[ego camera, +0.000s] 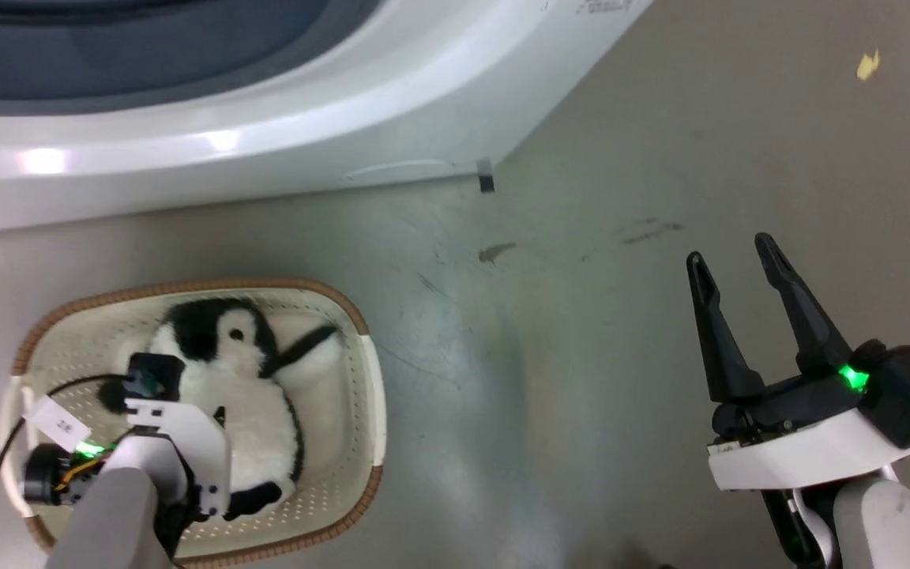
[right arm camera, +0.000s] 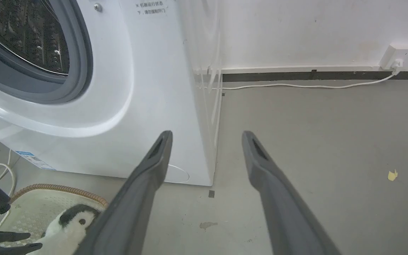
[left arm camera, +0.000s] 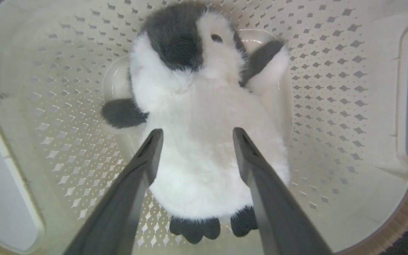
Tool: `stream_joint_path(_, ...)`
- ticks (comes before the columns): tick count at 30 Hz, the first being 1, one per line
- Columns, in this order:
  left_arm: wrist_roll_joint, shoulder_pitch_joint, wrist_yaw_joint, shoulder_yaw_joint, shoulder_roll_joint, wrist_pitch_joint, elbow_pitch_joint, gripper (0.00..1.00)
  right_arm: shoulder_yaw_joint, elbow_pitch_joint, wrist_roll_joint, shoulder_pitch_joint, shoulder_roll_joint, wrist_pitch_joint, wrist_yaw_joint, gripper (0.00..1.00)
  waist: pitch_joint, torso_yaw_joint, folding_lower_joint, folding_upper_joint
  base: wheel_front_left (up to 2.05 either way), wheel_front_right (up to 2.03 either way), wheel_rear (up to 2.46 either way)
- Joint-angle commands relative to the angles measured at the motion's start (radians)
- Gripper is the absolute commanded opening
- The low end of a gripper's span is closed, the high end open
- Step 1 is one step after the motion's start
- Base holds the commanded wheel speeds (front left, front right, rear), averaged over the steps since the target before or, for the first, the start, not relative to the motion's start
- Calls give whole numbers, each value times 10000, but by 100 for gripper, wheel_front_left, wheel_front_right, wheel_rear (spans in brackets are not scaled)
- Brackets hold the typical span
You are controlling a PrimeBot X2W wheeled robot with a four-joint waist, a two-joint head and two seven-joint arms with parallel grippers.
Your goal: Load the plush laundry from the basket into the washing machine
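The plush laundry, a fluffy white penguin-like toy with black patches, lies on its back in the cream basket on the floor at lower left. My left gripper hangs over it, open, its two fingers straddling the white belly; I cannot tell whether they touch the fur. In the head view my left wrist hides those fingers. My right gripper stands open and empty over bare floor at the right. The washing machine is just beyond the basket, its steel drum showing inside the grey seal.
Grey floor stretches right of the basket and washer. A yellow scrap lies on it, and a black tape mark sits at the washer's corner. A white cable runs along the wall to a socket.
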Motion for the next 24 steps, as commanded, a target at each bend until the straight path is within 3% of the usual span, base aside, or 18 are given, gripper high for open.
stream_joint_path(1, -83, -351, -2, -52, 142, 71, 264, 100, 45, -89, 109, -223, 5, -105, -7, 100, 299, -171, -1, -1, 0, 0, 0)
stream_joint_path(15, -710, -1483, -330, -301, 672, 1075, 1733, 100, 556, -217, 374, -670, 6, -398, -8, 100, 1635, -829, -1, -1, 0, 0, 0)
stream_joint_path(16, -754, -1540, -351, -321, 703, 1065, 1811, 36, 568, -226, 409, -699, 6, -418, -8, 100, 1713, -867, -1, -1, 0, 0, 0)
stream_joint_path(17, -794, -1592, -370, -343, 732, 1024, 1877, 0, 578, -232, 441, -728, 6, -439, -8, 100, 1786, -900, -1, -1, 0, 0, 0)
stream_joint_path(24, -1169, -1837, -440, -541, 788, 471, 2611, 0, 628, -137, 591, -982, 6, -627, -8, 100, 1953, -1022, -1, -1, 0, 0, 0)
